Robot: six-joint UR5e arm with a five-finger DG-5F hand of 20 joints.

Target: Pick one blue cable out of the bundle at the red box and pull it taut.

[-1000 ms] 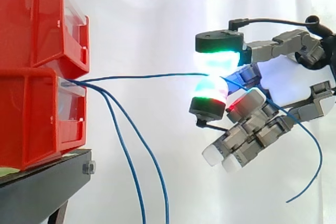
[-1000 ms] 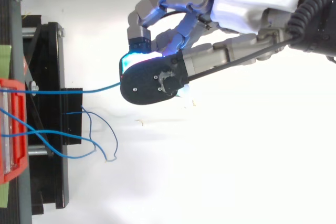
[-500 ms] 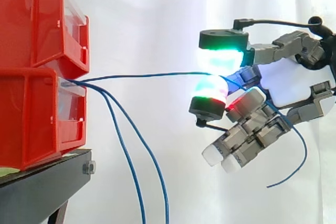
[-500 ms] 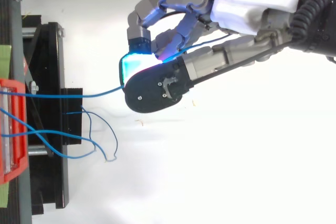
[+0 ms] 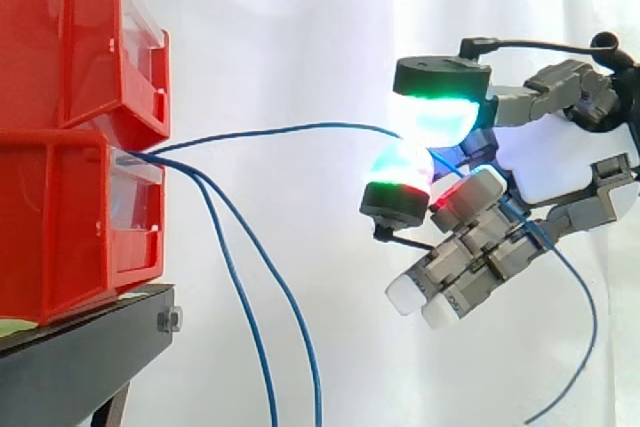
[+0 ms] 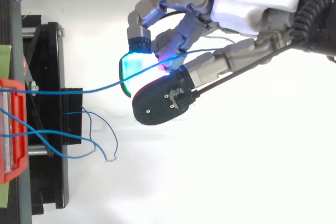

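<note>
Hand [image 5: 560, 159] right of stacked red bins [image 5: 60, 217], blue cable [image 5: 280, 131] arching slack from the lower bin into the hand, whether gripped cannot tell, side view: free end hanging below, top view: other blue cables [image 5: 256, 347] curling by black stand [image 6: 50, 51]

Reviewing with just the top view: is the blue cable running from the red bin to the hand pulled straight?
Observer: No. In the side view the blue cable bows upward between the lower red bin and the hand.
Operator: And beyond the hand?
Observer: Its free end hangs down below the hand.
Operator: The other cables?
Observer: Two more blue cables droop from the same bin, down past the black stand.
</note>
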